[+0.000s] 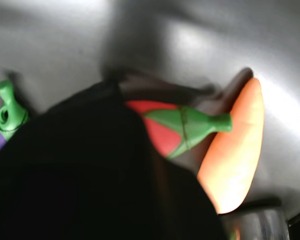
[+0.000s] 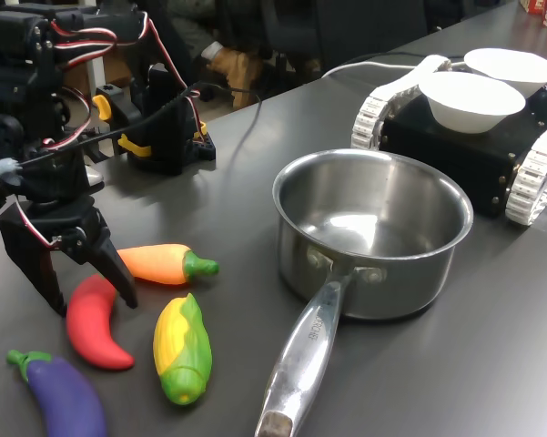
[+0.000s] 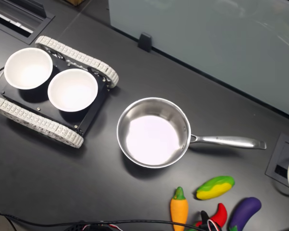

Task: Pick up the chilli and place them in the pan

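The red chilli [image 2: 96, 328] lies on the dark table at the first exterior view's lower left, green stem end up under my gripper [image 2: 92, 305]. The gripper is open, and its two black fingers [image 2: 114, 273] straddle the chilli's upper end without closing on it. In the wrist view the chilli [image 1: 159, 132] and its green stem show just past a black finger [image 1: 90, 180] that hides the rest. The steel pan [image 2: 373, 218] stands empty in the middle, its handle pointing to the front. In the second exterior view the chilli [image 3: 220, 212] sits at the bottom edge, below the pan [image 3: 154, 132].
An orange carrot toy [image 2: 159, 262] lies beside the chilli. A corn toy [image 2: 182, 348] and a purple eggplant [image 2: 64, 396] lie close by. Two white bowls [image 2: 471, 98] rest on a tracked black vehicle at the back right. Cables and arm hardware [image 2: 164, 118] stand at the back left.
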Controlling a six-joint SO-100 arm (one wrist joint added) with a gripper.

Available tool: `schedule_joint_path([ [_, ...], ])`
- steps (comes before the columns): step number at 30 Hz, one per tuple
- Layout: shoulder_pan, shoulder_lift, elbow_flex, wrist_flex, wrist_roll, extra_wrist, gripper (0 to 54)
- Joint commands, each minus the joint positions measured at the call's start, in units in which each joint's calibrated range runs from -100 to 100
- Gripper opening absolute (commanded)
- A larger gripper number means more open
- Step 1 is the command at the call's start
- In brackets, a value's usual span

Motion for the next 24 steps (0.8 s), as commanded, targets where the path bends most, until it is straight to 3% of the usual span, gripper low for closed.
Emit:
schedule_joint_path([
  [1, -1.45, -0.23, -0.65, -2.93, -0.63, 2.03, 29.4],
  [13, -2.82, 1.04, -1.11, -3.27, -0.54, 4.80, 20.3],
  [24, -3.74, 1.37, -1.20, -3.44, -0.59, 5.81, 7.3],
])
